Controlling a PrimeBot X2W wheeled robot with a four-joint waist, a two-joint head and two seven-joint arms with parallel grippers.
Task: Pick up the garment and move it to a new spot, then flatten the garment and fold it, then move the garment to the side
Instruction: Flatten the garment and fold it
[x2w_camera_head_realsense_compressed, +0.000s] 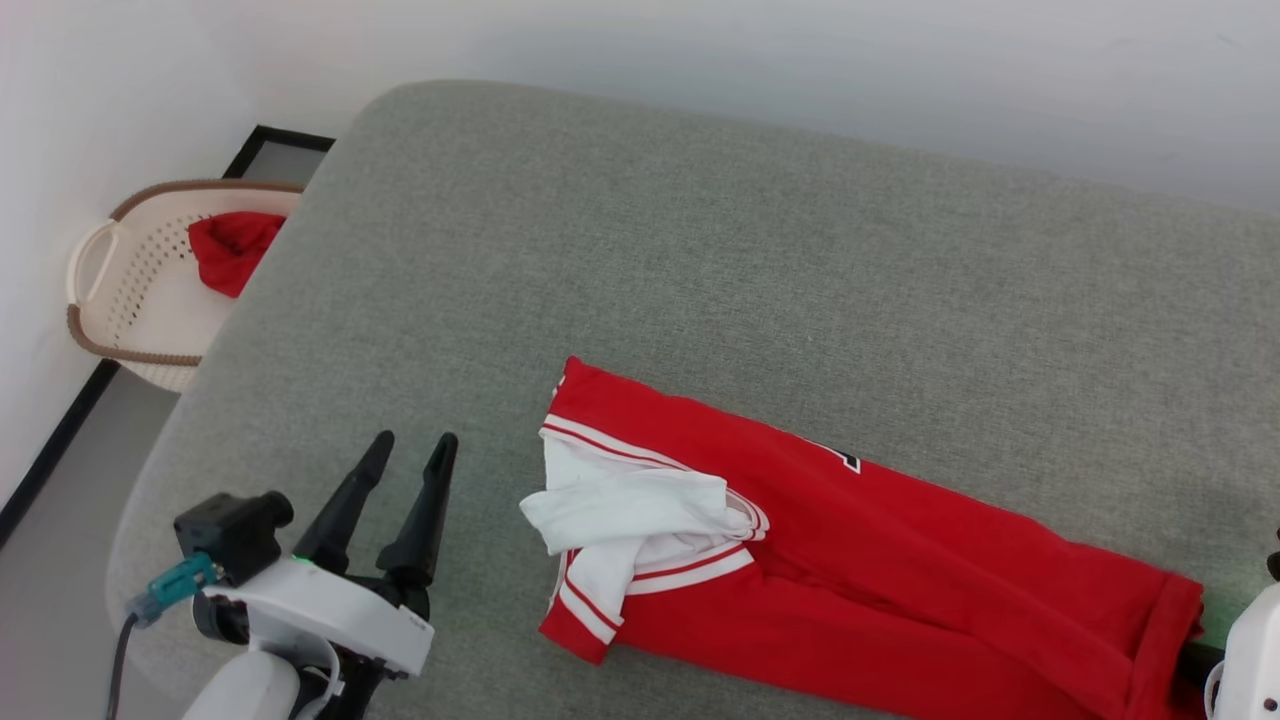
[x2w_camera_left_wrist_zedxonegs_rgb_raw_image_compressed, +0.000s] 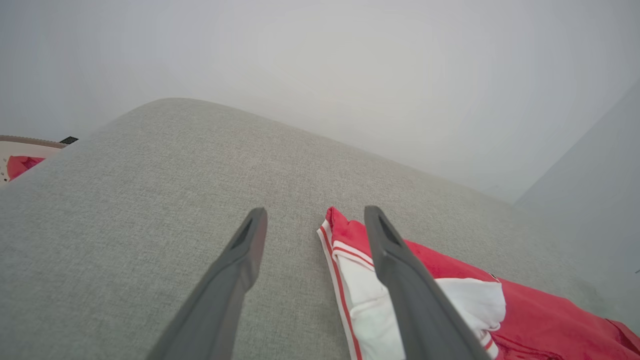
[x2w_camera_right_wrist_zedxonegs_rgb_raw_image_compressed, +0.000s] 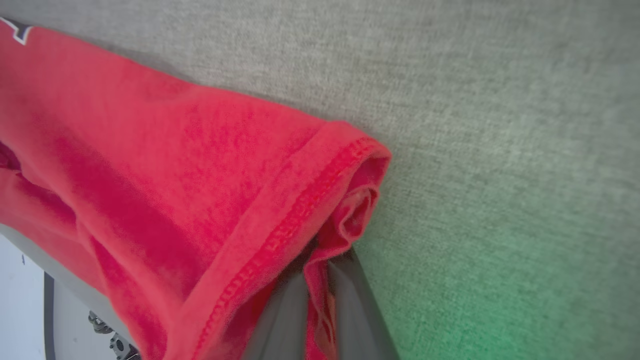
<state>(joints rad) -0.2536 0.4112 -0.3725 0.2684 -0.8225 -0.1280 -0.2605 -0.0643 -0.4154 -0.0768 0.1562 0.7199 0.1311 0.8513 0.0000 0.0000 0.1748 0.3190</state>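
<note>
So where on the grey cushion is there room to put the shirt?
Bare: far half of the grey cushion, between the garment and the wall, and the left strip beyond the left gripper. Crowded: near right, where the right gripper pinches it.

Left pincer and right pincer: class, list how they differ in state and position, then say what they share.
The left pincer stands open, gripping nothing; the right pincer is shut on the jersey at its red hem. The left pincer sits beside the jersey's white-sleeved end, apart from it; the right pincer is at the opposite, plain red end. Both have dark fingers.
</note>
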